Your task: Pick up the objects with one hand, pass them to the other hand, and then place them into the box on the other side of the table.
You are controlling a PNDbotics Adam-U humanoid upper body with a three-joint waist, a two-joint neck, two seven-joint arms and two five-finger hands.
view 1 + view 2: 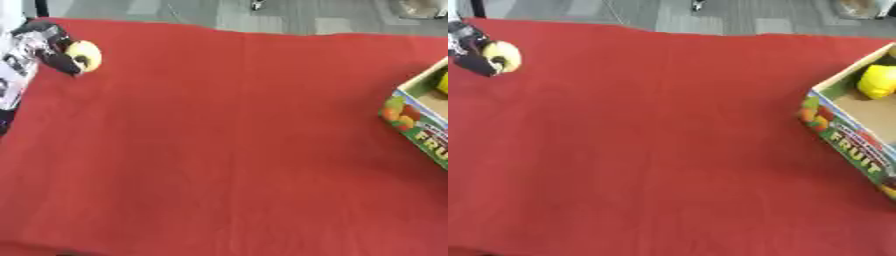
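At the far left, my left hand (pixel 45 44) is shut on a round yellow fruit (pixel 87 54), its dark fingers curled round it above the red table (pixel 227 140). On the right edge stands the fruit box (pixel 846 142), tilted in view, with printed fruit pictures on its side. Inside it lies a yellow object (pixel 878 81) on the cardboard floor. My right hand shows in neither view.
The red cloth covers the whole table up to its far edge, with grey floor beyond. A light object (pixel 857 7) sits on the floor at the upper right.
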